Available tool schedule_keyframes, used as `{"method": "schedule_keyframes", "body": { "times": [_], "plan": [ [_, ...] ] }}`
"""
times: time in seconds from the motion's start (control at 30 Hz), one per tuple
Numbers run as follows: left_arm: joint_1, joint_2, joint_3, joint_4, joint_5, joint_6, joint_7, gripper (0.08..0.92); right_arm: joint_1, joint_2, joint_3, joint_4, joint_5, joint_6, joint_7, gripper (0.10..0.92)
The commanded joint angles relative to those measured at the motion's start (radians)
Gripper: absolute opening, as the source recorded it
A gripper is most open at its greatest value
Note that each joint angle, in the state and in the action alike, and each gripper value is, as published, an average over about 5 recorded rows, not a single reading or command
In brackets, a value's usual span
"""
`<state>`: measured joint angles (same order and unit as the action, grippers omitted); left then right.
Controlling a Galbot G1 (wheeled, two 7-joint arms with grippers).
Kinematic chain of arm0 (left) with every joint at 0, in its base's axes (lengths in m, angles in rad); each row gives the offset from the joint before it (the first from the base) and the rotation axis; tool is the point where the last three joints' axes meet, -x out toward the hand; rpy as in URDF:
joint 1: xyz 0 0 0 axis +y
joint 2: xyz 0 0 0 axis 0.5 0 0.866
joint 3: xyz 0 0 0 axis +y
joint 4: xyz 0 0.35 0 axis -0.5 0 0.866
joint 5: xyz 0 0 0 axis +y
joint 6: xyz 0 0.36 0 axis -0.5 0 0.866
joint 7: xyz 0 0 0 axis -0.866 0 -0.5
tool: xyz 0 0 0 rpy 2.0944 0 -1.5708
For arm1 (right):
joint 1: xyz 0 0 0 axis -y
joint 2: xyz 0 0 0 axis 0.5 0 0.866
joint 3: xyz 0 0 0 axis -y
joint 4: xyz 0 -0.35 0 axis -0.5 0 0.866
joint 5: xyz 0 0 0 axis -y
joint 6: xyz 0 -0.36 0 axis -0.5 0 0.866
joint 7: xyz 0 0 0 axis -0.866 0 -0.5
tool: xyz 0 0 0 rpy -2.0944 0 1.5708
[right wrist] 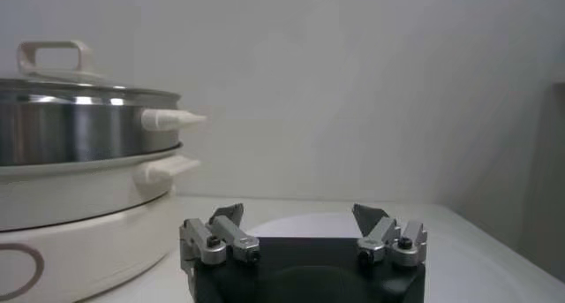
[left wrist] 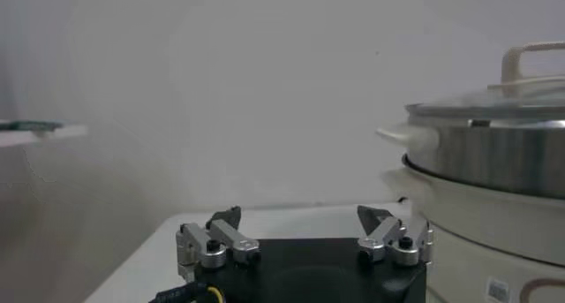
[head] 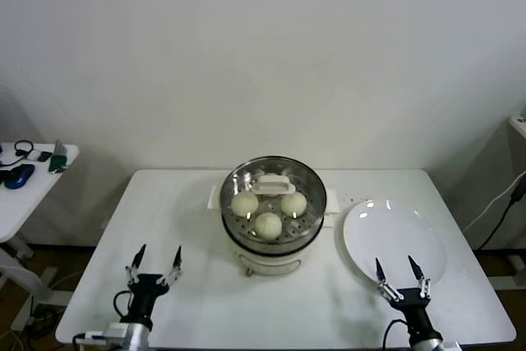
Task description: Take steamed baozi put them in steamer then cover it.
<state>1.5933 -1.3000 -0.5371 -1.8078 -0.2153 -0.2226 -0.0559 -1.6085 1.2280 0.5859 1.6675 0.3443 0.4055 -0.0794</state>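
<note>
Glass lid (head: 272, 189) sits on the steamer (head: 274, 240) over the buns (head: 268, 224), both grippers are wide-open and empty, so a bump could knock it off.

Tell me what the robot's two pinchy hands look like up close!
Each one, the left gripper and the right gripper, has a boxy black body with two thin fingers. The fingers are silvery metal at the base, with small black screws, and end in dark pointed tips. Black cables run down each arm, and a yellow wire shows beside the left gripper's body.
</note>
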Motion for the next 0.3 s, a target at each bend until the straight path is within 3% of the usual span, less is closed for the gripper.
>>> {"method": "schedule_keyframes", "body": {
  "times": [0.03,0.3],
  "plan": [
    [0.030,-0.007,-0.009,0.053,-0.070,-0.074,0.007,0.823,0.001,-0.003,-0.003,-0.009,0.006,0.014,-0.010,0.823],
    [0.029,-0.010,-0.009,0.045,-0.070,-0.073,0.009,0.823,0.002,-0.005,-0.007,-0.011,0.008,0.017,-0.011,0.823]
  ]
}}
